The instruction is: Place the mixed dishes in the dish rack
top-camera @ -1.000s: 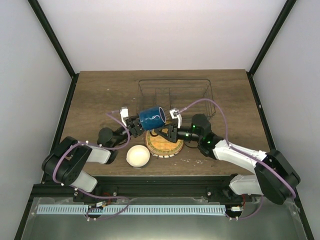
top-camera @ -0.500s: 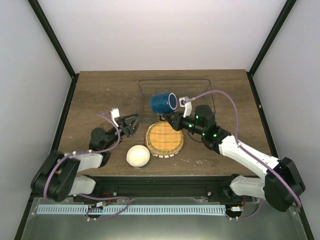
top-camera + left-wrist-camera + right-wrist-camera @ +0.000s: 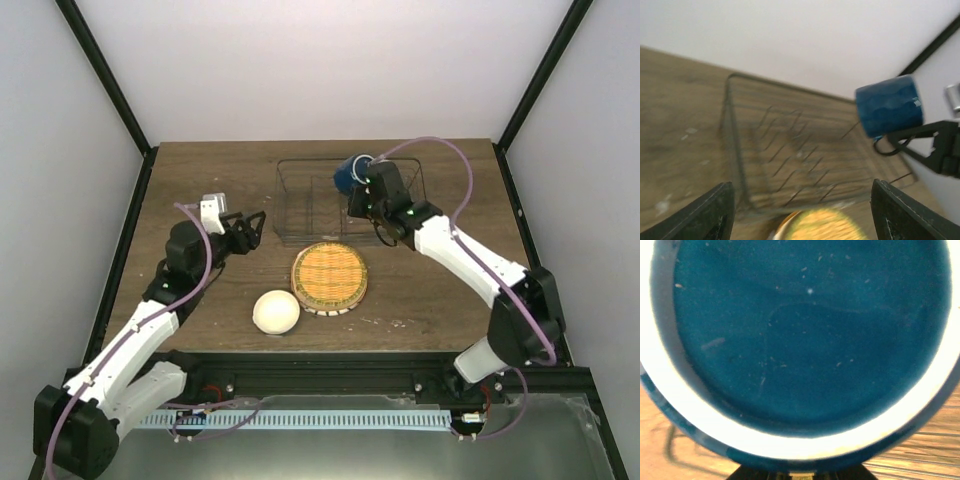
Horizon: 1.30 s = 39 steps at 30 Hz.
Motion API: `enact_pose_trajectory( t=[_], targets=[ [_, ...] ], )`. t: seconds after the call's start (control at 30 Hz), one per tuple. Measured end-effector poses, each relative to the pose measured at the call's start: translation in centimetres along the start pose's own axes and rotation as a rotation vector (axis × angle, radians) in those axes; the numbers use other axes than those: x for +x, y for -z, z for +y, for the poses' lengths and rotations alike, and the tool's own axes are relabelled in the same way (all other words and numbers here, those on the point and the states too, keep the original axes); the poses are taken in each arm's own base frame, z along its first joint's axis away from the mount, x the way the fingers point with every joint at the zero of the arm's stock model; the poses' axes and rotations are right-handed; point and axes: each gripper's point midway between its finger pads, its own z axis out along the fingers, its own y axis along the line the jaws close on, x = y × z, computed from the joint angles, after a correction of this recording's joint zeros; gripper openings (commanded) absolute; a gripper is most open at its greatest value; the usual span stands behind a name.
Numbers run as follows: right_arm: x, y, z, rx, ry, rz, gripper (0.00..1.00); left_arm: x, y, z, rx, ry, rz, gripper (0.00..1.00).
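Overhead view: even, diffuse light from above; pale walls bright, wooden table mid-toned, shadows faint and soft-edged, focus sharp throughout. Left wrist view: motion blur smears the dish rack wires and turns the woven plate into a yellow smudge; the dark blue mug is slightly soft. Right wrist view: mug interior fills the frame, its rim glaring near-white and defocused.

Table: dark brown wood grain, a few pale specks toward the near edge. Dish rack stands at far centre, see-through walls, thin tines inside. Yellow-orange woven plate lies flat just in front of the rack. Small cream-white bowl sits just beside the plate, on its near-left side
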Motion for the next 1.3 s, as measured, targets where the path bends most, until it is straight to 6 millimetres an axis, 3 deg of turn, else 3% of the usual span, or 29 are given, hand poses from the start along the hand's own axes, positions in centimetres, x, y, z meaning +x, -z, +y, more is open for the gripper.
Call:
enact_pose_trajectory(
  t=[0.23, 0.37, 0.57, 0.8, 1.3],
  targets=[
    [0.5, -3.8, -5.2, 0.283, 0.014, 0.105, 0.01, 3.7, 1.1, 4.9, -0.254, -0.049, 0.163, 0.75],
    [0.2, -4.7, -7.9, 0.404, 0.02, 0.137, 0.01, 4.2, 1.6, 5.6, -0.29, -0.063, 0.188, 0.75],
    [-0.7, -6.0, -10.4, 0.516, 0.027, 0.153, 0.01, 4.6, 1.9, 6.0, -0.309, -0.069, 0.204, 0.75],
    [0.1, -6.9, -14.0, 0.595, 0.017, 0.206, 0.01, 4.8, 1.8, 6.1, -0.314, -0.069, 0.214, 0.75],
    [2.4, -8.8, -16.4, 0.64, 0.009, 0.282, 0.01, 6.3, 1.1, 7.0, -0.331, -0.081, 0.272, 0.75]
  ],
)
